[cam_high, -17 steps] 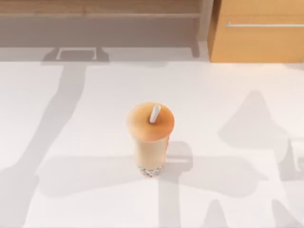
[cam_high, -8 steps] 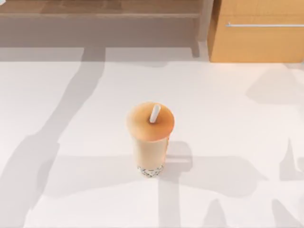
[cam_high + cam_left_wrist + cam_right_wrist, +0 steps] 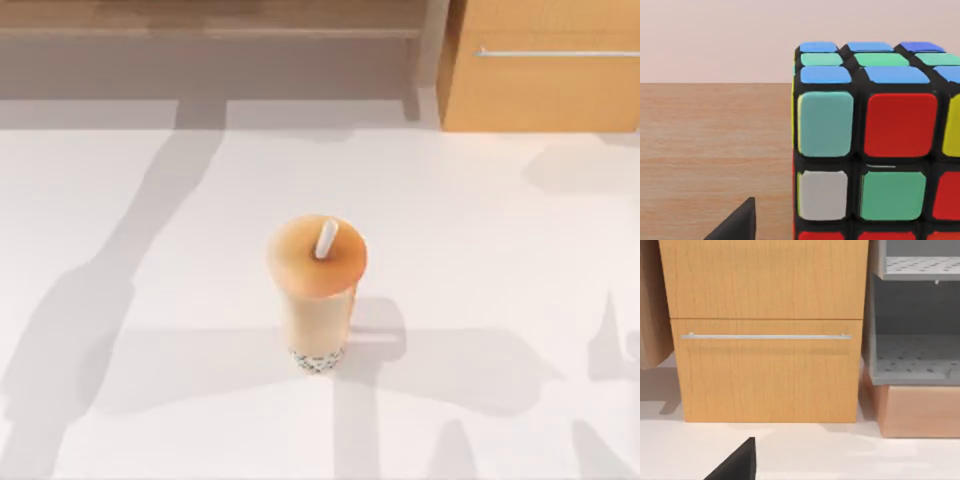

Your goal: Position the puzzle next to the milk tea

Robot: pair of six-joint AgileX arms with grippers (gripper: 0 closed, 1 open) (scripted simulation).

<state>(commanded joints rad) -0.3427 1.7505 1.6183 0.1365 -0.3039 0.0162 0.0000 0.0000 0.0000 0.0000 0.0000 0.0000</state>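
Top view: a tall clear cup of light-brown milk tea (image 3: 317,300) with dark pearls at the bottom, a flat orange-brown lid and a white straw (image 3: 325,239) stands upright near the middle of the white table (image 3: 500,270). Long arm shadows cross the table's left and right parts. A light-wood cabinet with a metal bar handle (image 3: 545,65) sits past the table's far right edge.

Left wrist view: the puzzle (image 3: 875,145), a small twist cube with black edges and blue, green, red, grey and yellow stickers, sits very close to the camera against a wood-grain surface. One dark fingertip of the left gripper (image 3: 737,225) pokes in beside it. Cannot tell how wide the fingers stand, or whether they have hold of the cube.

Right wrist view: the right gripper (image 3: 737,465) shows one dark fingertip; finger spread cannot be told. It faces the cabinet drawer and a grey shelf unit (image 3: 915,315), so I judge this arm parked.

Risks, as judgement: a careless approach could tip the tall cup, and a weak grasp could drop the cube.
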